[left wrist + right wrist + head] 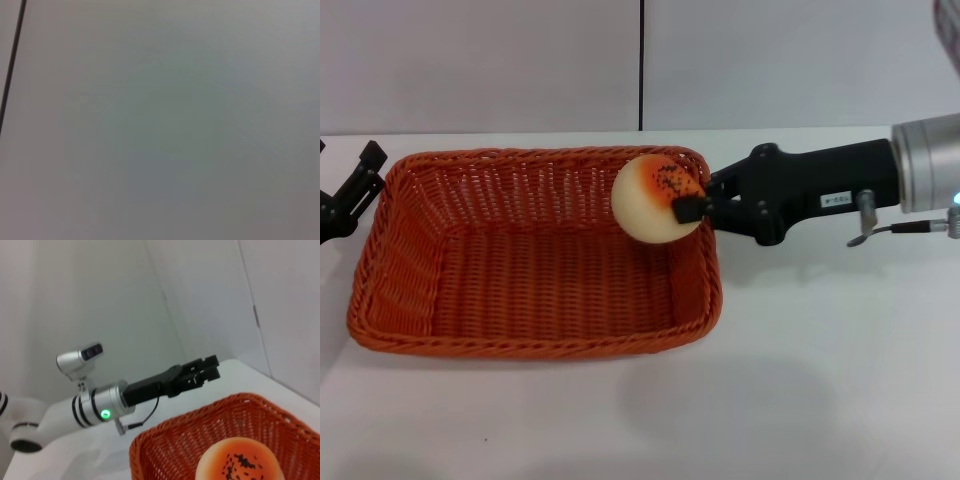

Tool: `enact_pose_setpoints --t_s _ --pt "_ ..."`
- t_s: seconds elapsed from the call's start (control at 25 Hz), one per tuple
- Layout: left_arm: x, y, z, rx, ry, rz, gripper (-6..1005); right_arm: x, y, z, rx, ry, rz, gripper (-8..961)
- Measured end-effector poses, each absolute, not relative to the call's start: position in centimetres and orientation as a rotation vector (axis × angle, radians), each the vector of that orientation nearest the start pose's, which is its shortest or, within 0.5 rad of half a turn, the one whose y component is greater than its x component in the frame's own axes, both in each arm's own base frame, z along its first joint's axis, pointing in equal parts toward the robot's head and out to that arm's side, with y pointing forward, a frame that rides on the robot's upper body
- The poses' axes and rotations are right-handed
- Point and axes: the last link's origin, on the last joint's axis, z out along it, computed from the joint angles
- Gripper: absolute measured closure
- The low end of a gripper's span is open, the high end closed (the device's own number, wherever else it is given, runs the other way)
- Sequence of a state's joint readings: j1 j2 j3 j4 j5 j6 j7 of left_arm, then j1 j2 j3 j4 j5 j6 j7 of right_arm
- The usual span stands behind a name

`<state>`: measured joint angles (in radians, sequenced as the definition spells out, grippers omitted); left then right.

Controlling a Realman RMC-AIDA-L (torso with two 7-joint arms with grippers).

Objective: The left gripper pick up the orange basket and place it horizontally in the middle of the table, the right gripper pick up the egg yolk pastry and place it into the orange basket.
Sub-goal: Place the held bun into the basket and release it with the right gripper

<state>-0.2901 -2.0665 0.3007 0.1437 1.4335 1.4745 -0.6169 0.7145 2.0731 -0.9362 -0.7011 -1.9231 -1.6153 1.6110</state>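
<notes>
Above the orange basket (535, 260), the right gripper (705, 205) grips the egg yolk pastry (655, 197).

Right gripper (692, 209): black, small white label, silver-grey cuff, thin cable. Left gripper (207, 369): black, silver wrist, green-lit ring.

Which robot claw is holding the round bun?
The right gripper, shut on the egg yolk pastry over the orange basket. The left gripper holds nothing, off beside the basket's other end.

even soft light, blurry featureless left wrist view
</notes>
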Motion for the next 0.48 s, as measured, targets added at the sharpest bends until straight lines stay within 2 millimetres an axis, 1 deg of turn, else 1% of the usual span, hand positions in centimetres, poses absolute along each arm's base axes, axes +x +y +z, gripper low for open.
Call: enact_pose_setpoints --t_s 0.08,0.16,0.28,0.44,0.48 --pt "-35.99 26.50 2.07 -1.731 -0.601 -0.912 181 16.92 35.80 -2.49 -3.037 0.513 0.666 878" --pt "-35.90 26.47 1.98 -1.736 -0.600 -0.916 181 16.85 35.90 -2.59 -3.028 0.512 0.675 852" --pt "-35.89 26.46 1.97 -1.737 -0.599 -0.917 181 16.46 35.98 -2.53 -3.002 0.495 0.753 814" --pt "-35.88 26.37 1.92 -1.739 -0.600 -0.918 181 16.33 35.99 -2.35 -2.994 0.490 0.776 762" --pt "-35.88 26.37 1.92 -1.739 -0.600 -0.918 181 16.21 35.95 -2.18 -2.985 0.491 0.806 749"
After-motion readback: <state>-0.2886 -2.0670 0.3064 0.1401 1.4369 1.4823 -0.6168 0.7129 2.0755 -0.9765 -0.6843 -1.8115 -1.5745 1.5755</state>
